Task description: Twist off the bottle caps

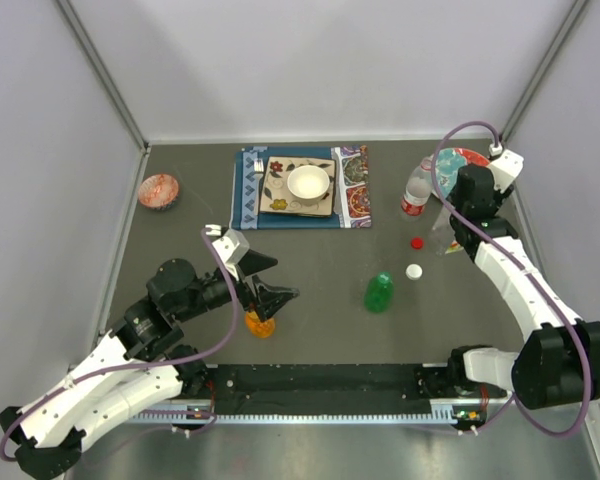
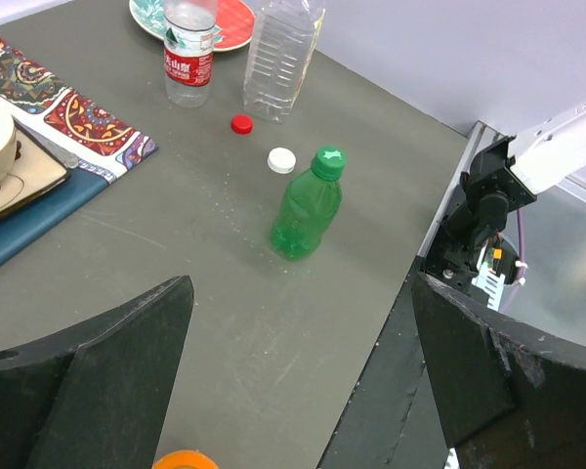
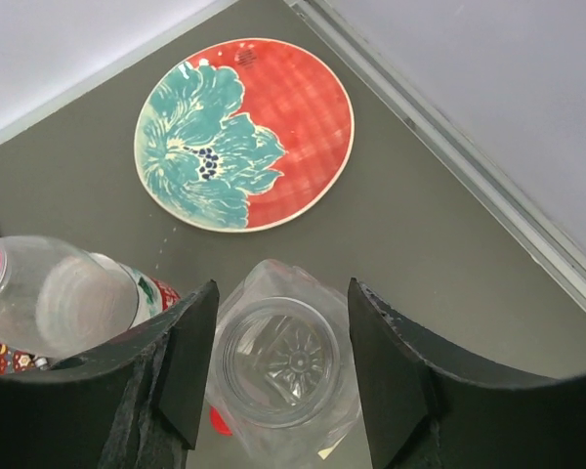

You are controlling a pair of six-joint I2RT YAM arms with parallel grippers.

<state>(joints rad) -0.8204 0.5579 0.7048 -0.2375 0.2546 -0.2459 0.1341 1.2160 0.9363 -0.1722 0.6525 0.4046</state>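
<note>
Top view: the left claw [image 1: 277, 297] is spread wide above the orange bottle [image 1: 261, 325].

Left wrist: the red cap [image 2: 241, 123] and white cap [image 2: 281, 160] lie loose on the worktop [image 2: 225, 293] (the green bottle [image 2: 308, 210] wears its green cap [image 2: 329, 159]).

Right wrist: the right claw [image 3: 281, 327] flanks the uncapped larger clear bottle [image 3: 278, 366]; I cannot tell whether it grips.

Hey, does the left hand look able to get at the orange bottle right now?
Probably yes. The left hand hangs wide open just over the orange bottle, whose top shows low between its fingers in the wrist view. Nothing seems to stand in between.
</note>
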